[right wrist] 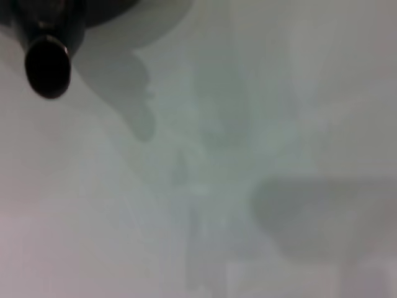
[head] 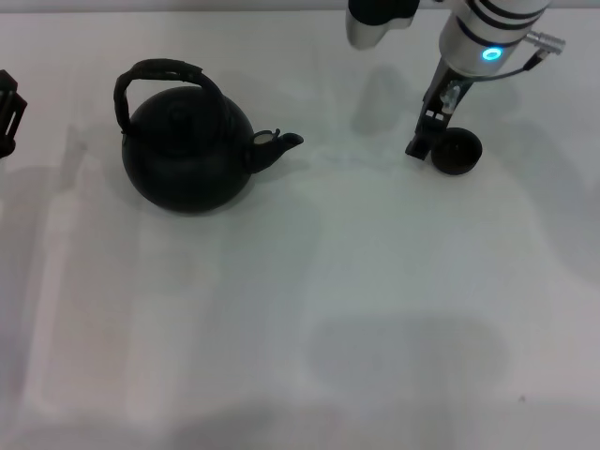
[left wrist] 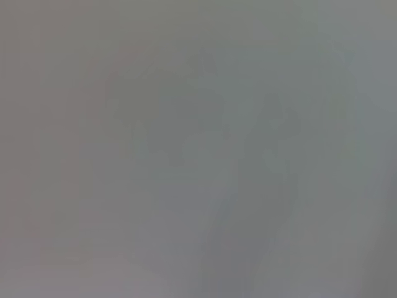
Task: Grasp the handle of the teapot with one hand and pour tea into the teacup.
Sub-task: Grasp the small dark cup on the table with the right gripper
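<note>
Round matte teapot (head: 187, 159), rough arched handle (head: 161, 73)

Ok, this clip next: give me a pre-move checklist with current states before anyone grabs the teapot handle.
1. Teapot upright on the table: ok.
2. Handle free, nothing gripping it: ok.
3. Spout pointing toward the teacup: ok.
4. Teacup near enough the spout for pouring: not ok, a wide gap lies between them.
5. Right gripper beside the teacup; grasp on it: cannot tell.
6. Left gripper at the view's edge, far from the handle: not ok.
</note>
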